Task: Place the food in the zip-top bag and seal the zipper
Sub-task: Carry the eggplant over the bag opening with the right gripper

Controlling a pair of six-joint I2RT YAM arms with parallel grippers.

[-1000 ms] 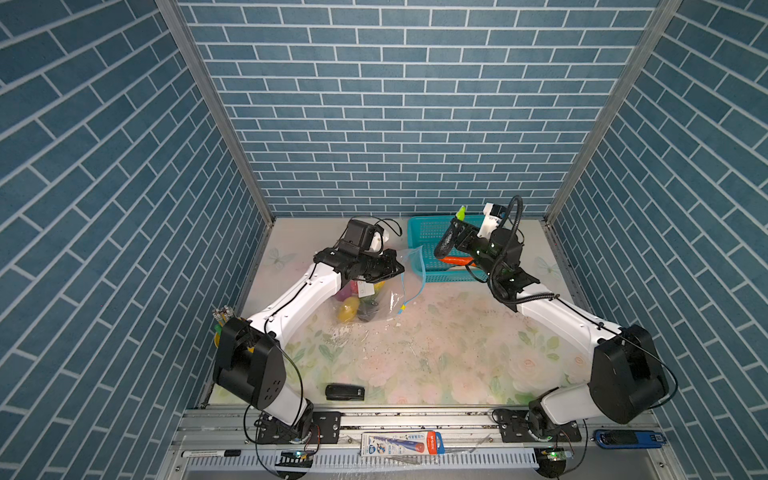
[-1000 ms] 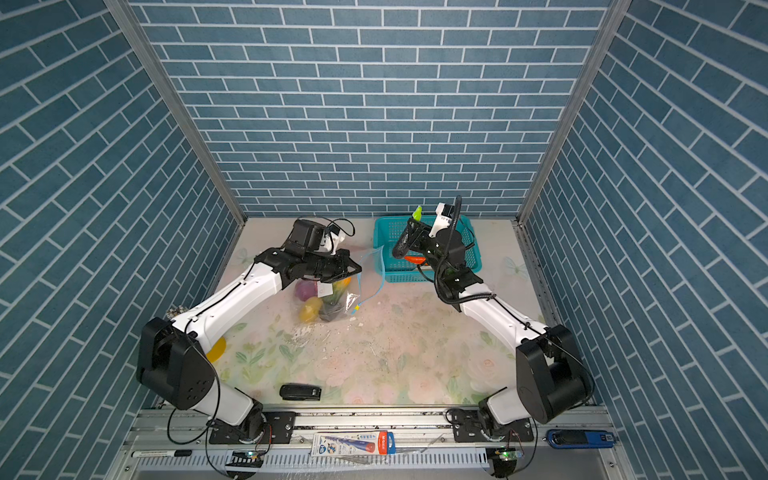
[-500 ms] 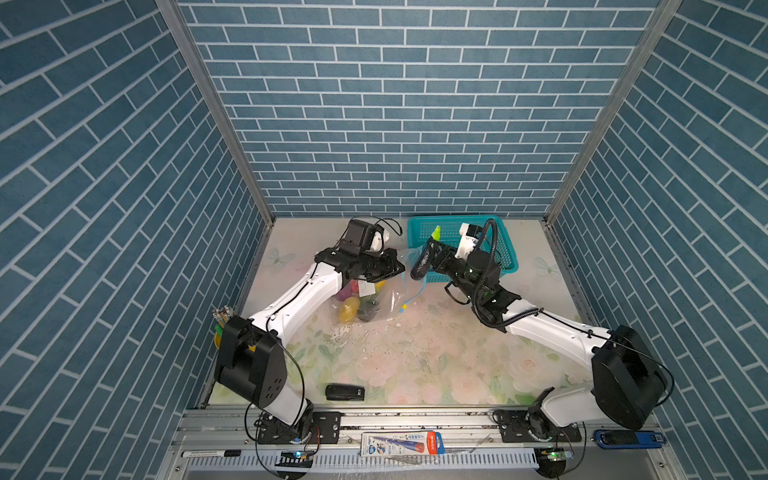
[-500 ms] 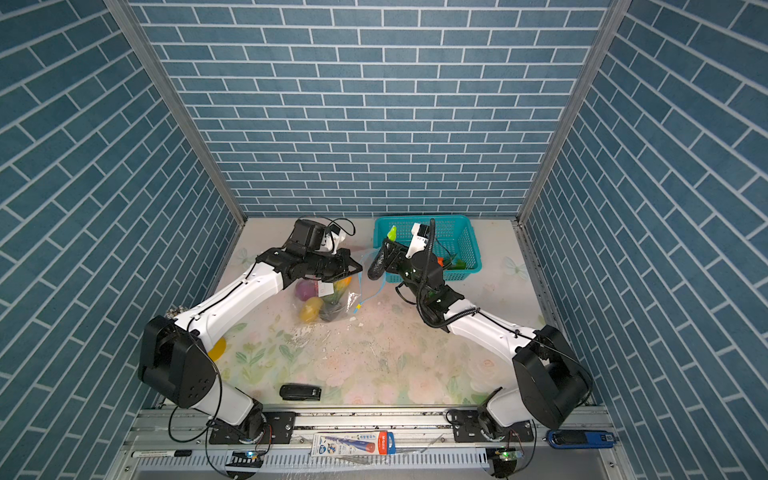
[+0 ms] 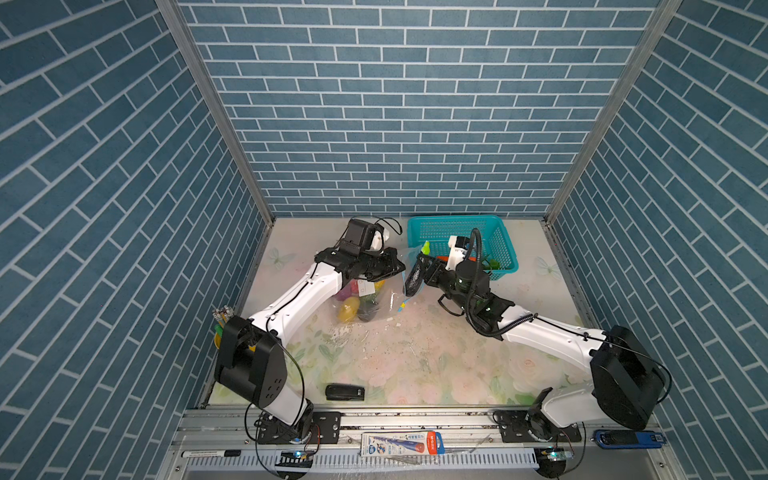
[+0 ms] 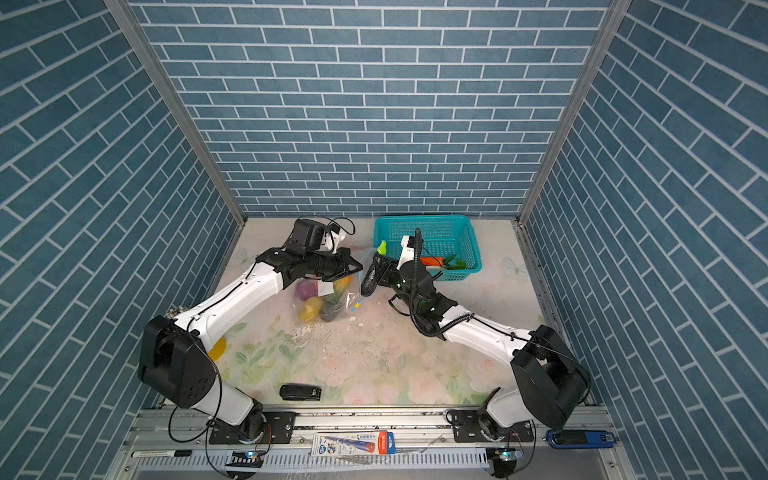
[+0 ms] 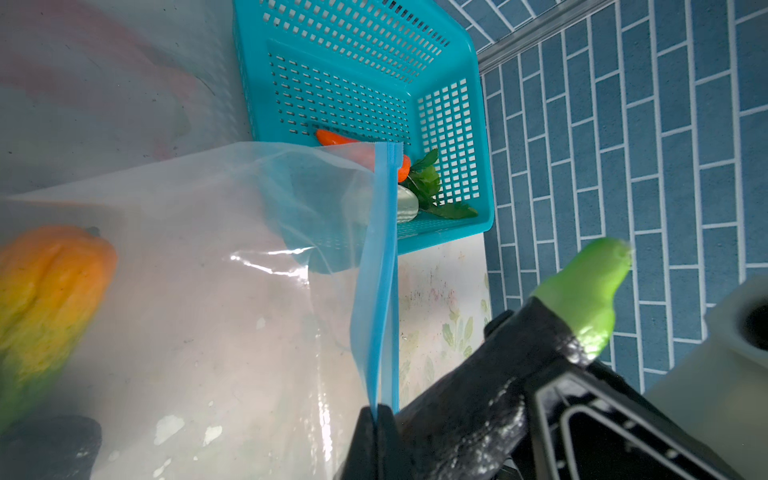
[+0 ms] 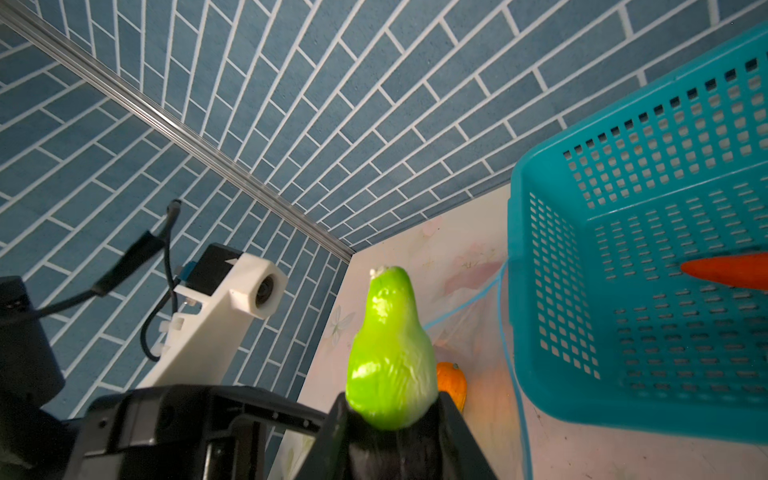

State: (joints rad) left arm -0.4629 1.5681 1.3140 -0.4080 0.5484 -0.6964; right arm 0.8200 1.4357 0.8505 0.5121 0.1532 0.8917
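- The left gripper [image 5: 392, 268] sits at 11 o'clock from the table's middle in both top views. Its jaws are pinched together on the zipper [image 7: 380, 270] and hold that blue edge up off the table [image 5: 415, 361].
- The bag [image 5: 376, 297] hangs from that grip toward 7 to 8 o'clock, with its bottom resting on the table.
- Through the plastic I see a yellow pepper [image 5: 348, 309], a purple piece [image 6: 305, 289] and a dark piece [image 5: 368, 313]. The left wrist view shows an orange-yellow pepper [image 7: 50, 291] close against the film.
- The eggplant [image 5: 413, 276] is in the air just at 3 o'clock of the bag's mouth. Its green stem points to 1 o'clock and its dark end to 7 o'clock. I cannot tell whether that end is past the zipper.
- The right gripper [image 5: 428, 268] is clamped on the eggplant's dark body, with a finger [image 8: 453, 432] on either side below the stem.
- The basket [image 5: 457, 219] stands at 1 o'clock on the table, beyond the right gripper. In it lie a carrot [image 7: 332, 137], leafy greens [image 7: 432, 183] and a pale piece [image 7: 407, 203].
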